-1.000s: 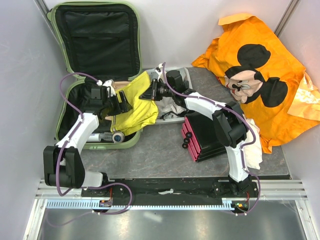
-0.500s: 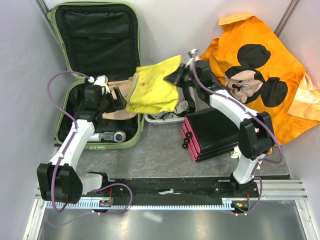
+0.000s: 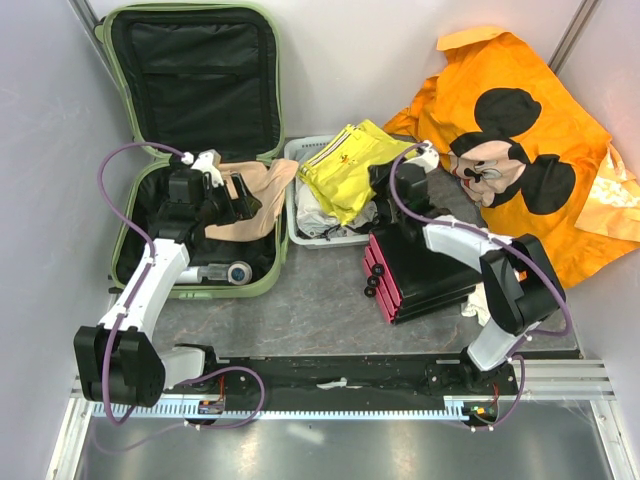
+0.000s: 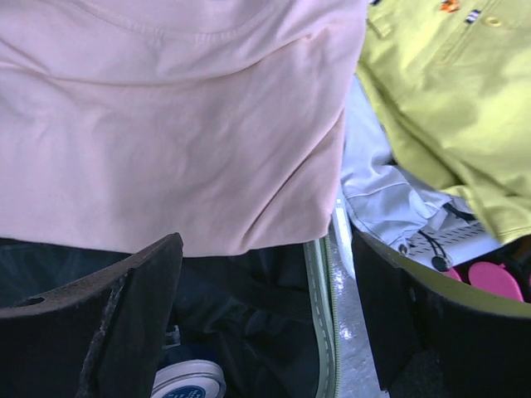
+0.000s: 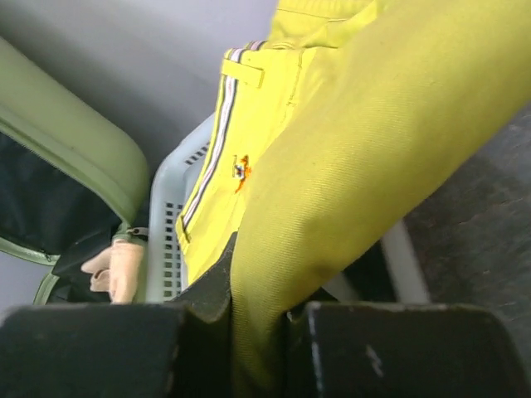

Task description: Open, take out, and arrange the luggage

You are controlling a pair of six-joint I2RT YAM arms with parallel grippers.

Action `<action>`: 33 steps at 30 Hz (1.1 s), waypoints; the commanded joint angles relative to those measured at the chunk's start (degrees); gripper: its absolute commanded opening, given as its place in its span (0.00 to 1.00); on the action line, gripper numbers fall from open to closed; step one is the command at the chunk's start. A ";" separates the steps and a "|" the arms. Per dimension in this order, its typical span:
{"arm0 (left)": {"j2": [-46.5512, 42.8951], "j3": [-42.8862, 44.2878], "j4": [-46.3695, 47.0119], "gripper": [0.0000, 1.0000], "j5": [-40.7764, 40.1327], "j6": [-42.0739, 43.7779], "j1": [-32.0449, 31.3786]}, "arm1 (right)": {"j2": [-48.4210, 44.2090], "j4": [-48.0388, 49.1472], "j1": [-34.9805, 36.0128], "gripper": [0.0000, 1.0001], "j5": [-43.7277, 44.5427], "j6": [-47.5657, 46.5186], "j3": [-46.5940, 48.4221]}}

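Yellow garment (image 3: 348, 170) moved out of luggage (image 3: 190, 80), now over basket (image 3: 300, 144)

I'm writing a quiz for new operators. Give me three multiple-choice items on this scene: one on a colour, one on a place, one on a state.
1. The suitcase shell is:
A red
B pale green
C black

2. The yellow garment hangs:
A over the basket
B inside the suitcase
C under the suitcase

3. The right pincer is:
A open and empty
B shut on the basket
C shut on the yellow garment

Answers:
1 B: the top view shows a pale green shell edge.
2 A: it drapes across the basket's far end.
3 C: yellow cloth is pinched between its fingers.
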 commanded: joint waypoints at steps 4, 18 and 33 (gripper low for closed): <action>0.84 -0.42 3.04 0.89 3.86 -2.40 -1.10 | -3.48 14.18 10.79 0.00 9.36 6.40 -1.13; -0.48 -0.60 3.13 0.89 4.04 -2.22 -1.45 | 6.53 21.39 12.20 0.00 28.87 3.00 22.32; -1.36 -0.34 3.04 0.89 5.26 -2.31 -1.45 | 13.58 23.86 12.38 0.00 25.36 -2.55 29.13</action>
